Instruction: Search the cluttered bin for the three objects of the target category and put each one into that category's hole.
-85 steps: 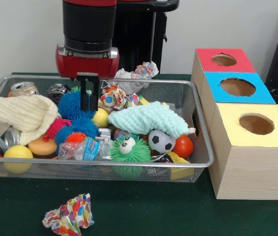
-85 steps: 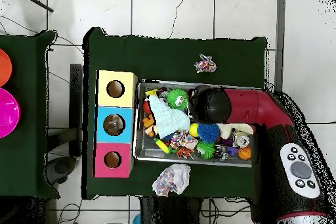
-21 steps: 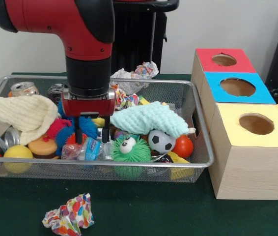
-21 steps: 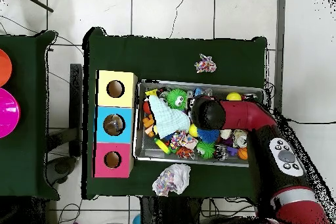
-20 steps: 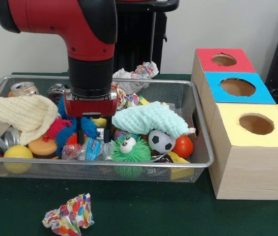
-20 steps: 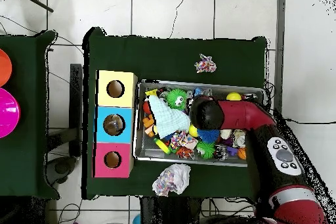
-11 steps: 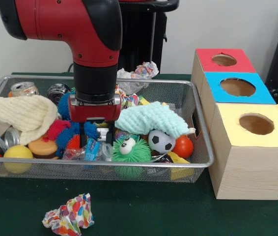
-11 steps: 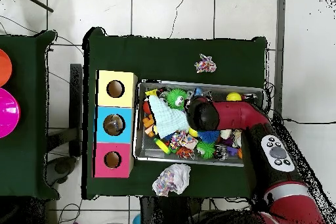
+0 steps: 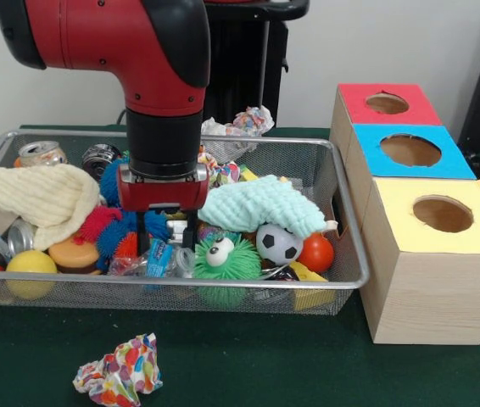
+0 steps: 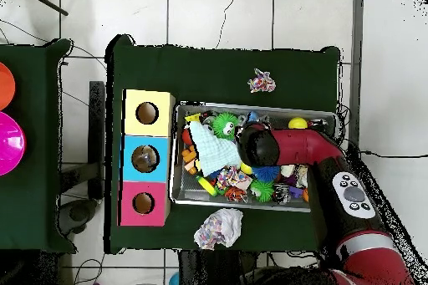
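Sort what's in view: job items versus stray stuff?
Job: mesh bin with its clutter, red box, blue box, yellow box, tool.
Stray: front paper wad and rear paper wad, both outside the bin.

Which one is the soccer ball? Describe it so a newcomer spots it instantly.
Start at the wire mesh bin left of the three boxes. Along its near wall, under the mint green cloth, the soccer ball sits between a green fuzzy toy with googly eyes and an orange-red ball. Only it is white with black patches.
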